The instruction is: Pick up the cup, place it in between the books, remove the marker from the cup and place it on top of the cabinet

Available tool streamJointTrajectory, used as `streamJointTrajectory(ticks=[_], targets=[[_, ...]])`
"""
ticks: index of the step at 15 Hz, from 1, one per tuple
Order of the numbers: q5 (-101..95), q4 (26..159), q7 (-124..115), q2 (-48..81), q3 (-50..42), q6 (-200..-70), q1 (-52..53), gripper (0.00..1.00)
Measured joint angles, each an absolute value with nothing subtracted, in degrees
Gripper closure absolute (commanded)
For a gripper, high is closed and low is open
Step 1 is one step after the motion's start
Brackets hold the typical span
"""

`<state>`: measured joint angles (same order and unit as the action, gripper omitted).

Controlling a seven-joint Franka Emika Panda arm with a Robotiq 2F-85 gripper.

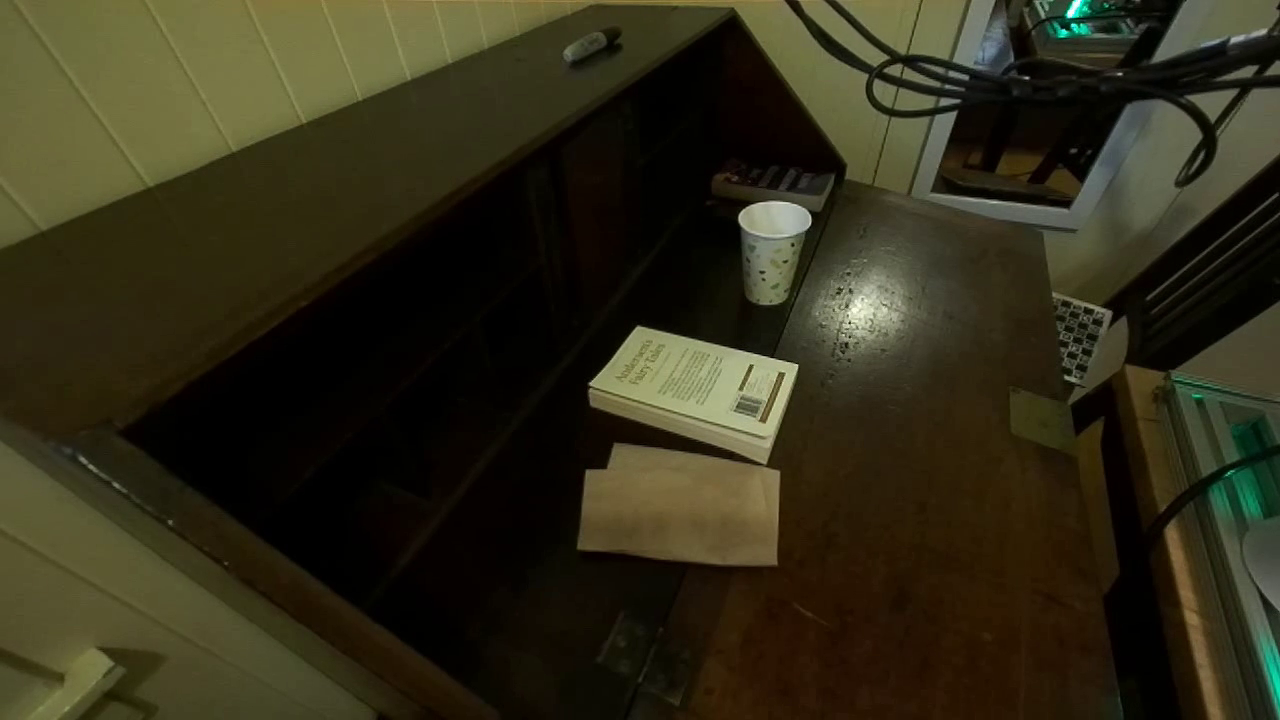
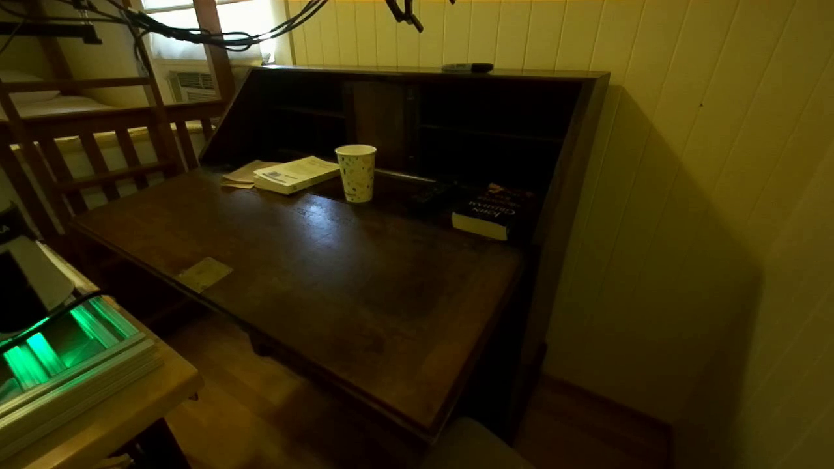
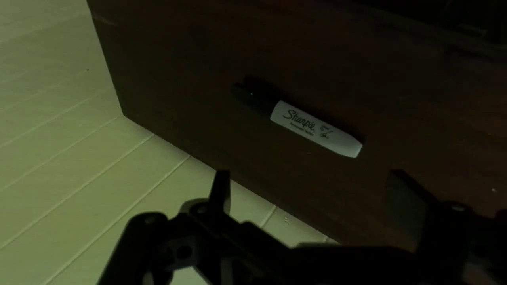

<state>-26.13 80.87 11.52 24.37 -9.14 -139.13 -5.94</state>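
The marker (image 3: pixel 317 128), with a black cap and pale grey barrel, lies flat on the top of the dark brown cabinet (image 1: pixel 330 190). It shows in both exterior views too. My gripper (image 3: pixel 309 174) is open above the cabinet top, its jaws wide apart, nothing between them; the marker lies beyond the fingertips, apart from them. At the top edge of an exterior view, a dark finger (image 2: pixel 406 16) hangs above the marker's level. The speckled white cup (image 1: pixel 772 255) stands upright on the desk surface between the white book (image 1: pixel 700 390) and a dark book (image 2: pixel 488 215).
Flat tan sheets or a thin book (image 1: pixel 680 515) lie beside the white book. A dark object (image 2: pixel 433 192), too dim to make out, rests near the dark book. Panelled wall (image 3: pixel 79 178) borders the cabinet top's back edge. Black cables (image 1: pixel 1020 85) hang in the air above the desk.
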Motion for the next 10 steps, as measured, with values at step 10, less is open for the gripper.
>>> streamJointTrajectory(ticks=[10], targets=[[-7.3,92.1,10.8,11.9,-7.5,-129.6,-7.5,0.00]])
